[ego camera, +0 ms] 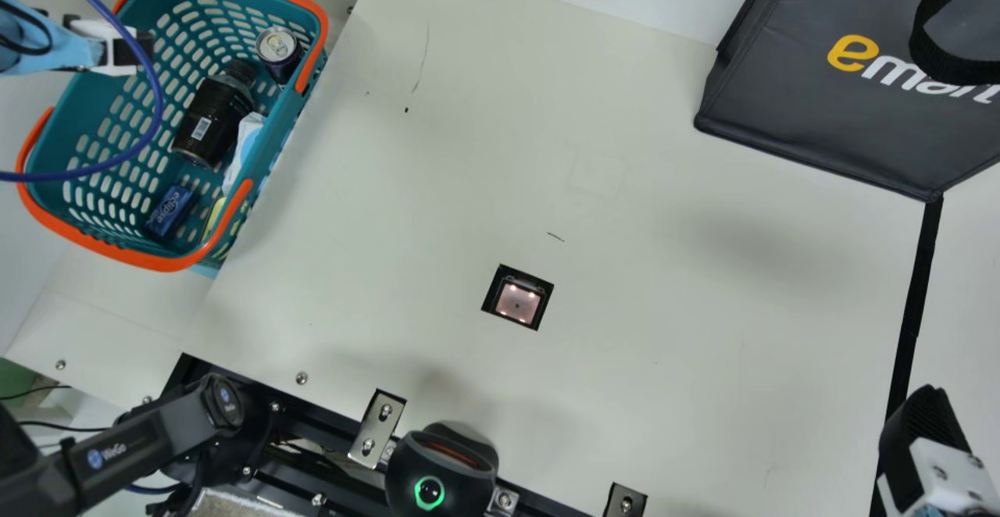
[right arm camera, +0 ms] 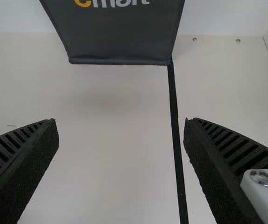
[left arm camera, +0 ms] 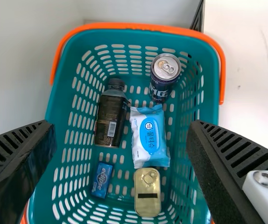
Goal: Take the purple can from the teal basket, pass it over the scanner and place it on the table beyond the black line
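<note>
Though near basket edge [left arm camera: 212, 93], can [left arm camera: 164, 77] exposed

Basket [ego camera: 283, 117] left (bag [ego camera: 789, 111] right)

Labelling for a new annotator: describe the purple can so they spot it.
Find the teal basket with orange handles. Inside, by the blue-and-white pack, sits the purple can. Only it has a round silver top; the nearby bottle is capped black.

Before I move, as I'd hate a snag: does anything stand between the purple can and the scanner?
Yes: the teal basket's wall, with its orange handle, rises beside the purple can; past it, nothing visible stands before the scanner.
</note>
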You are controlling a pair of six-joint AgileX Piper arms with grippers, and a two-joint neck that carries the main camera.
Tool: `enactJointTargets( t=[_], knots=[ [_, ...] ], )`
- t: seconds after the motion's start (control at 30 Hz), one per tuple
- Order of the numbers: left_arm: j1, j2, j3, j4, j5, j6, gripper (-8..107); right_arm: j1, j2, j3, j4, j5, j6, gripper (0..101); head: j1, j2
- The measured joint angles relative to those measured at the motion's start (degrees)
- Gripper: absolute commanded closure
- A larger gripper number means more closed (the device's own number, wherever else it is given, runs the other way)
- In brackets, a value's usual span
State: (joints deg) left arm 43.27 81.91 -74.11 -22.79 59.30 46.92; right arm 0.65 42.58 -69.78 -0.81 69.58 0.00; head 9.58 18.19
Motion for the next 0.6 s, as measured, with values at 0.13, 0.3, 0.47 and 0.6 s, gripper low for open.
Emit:
enactJointTargets(
  t=[0.13, 0.3, 0.47, 0.6],
  knots=[
    [-1.9, 3.8, 0.1, 1.0, -2.4, 0.9, 9, 0.0, 0.0, 0.0, 0.0, 0.0, 0.0, 6, 0.0, 0.1],
    [-3.2, 8.8, 0.0, 1.9, -4.9, 1.9, 9, 0.0, 0.0, 0.0, 0.0, 0.0, 0.0, 6, 0.0, 0.1],
    [-4.0, 13.7, -0.4, 2.2, -7.1, 3.2, 9, 0.0, 0.0, 0.0, 0.0, 0.0, 0.0, 6, 0.0, 0.0],
    [-4.4, 17.4, -0.6, 2.0, -8.4, 4.4, 9, 0.0, 0.0, 0.0, 0.0, 0.0, 0.0, 6, 0.0, 0.0]
  ],
)
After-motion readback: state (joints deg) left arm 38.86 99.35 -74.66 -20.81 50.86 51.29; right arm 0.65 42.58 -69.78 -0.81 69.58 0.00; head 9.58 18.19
